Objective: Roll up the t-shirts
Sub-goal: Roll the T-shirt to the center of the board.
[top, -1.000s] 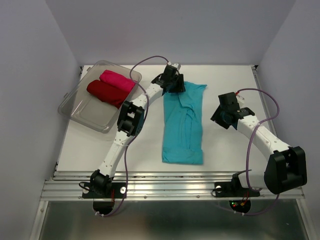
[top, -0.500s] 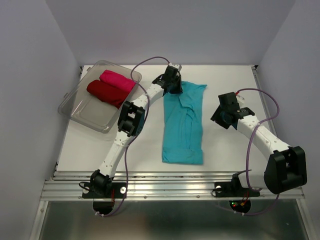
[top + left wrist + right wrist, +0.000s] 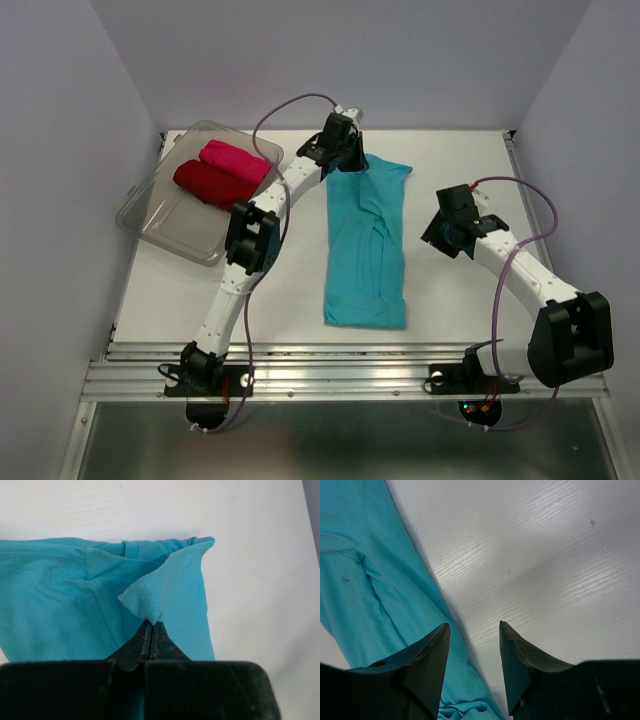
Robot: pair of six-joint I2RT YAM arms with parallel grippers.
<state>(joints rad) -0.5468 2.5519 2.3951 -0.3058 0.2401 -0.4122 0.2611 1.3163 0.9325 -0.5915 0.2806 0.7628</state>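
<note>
Top external view: a folded turquoise-blue cloth t-shirt lies lengthwise on the white bench. The right pincer hangs open just beside its right edge, holding nothing. Farther off, the left pincer is clamped on a hemmed flap near the middle of the shirt's far end. At far left, a clear plastic tub holds a rolled dark red t-shirt and a bright pink t-shirt.

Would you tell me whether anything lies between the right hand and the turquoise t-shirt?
Nothing visible does. The right hand hangs open at the right edge of the turquoise t-shirt, with only table showing beside it. The left hand pinches the shirt's far end.
</note>
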